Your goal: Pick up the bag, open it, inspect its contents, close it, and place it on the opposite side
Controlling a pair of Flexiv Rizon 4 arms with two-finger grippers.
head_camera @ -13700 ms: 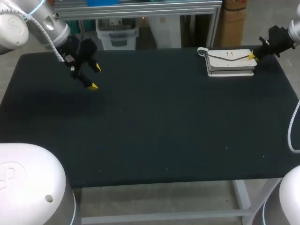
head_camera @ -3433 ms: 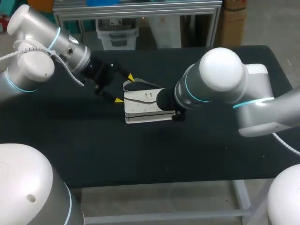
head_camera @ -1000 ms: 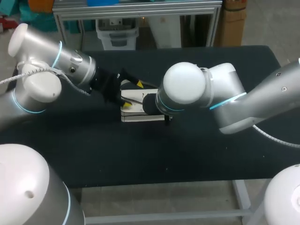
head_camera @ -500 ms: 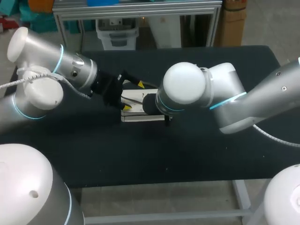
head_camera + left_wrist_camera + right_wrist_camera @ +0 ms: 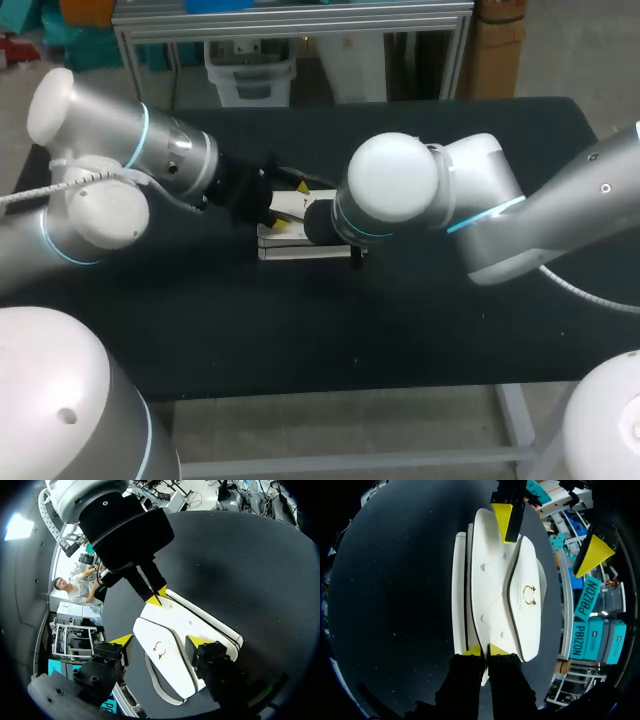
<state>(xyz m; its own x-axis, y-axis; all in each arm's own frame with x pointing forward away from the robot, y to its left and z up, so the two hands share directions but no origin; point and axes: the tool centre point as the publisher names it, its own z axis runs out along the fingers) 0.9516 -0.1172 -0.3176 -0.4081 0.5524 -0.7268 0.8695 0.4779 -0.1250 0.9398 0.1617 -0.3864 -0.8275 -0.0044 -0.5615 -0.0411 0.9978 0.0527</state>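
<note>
— Sliding in closer, is the left pincer (image 5: 160,640)?
— Yes. On the table (image 5: 420,330) the bag (image 5: 492,580) is lying flat. The right pincer (image 5: 485,651) is pinching its near edge, likely anchoring it. The left is straddling the flap (image 5: 156,652), fingers spread, probably readying to lift.
</note>
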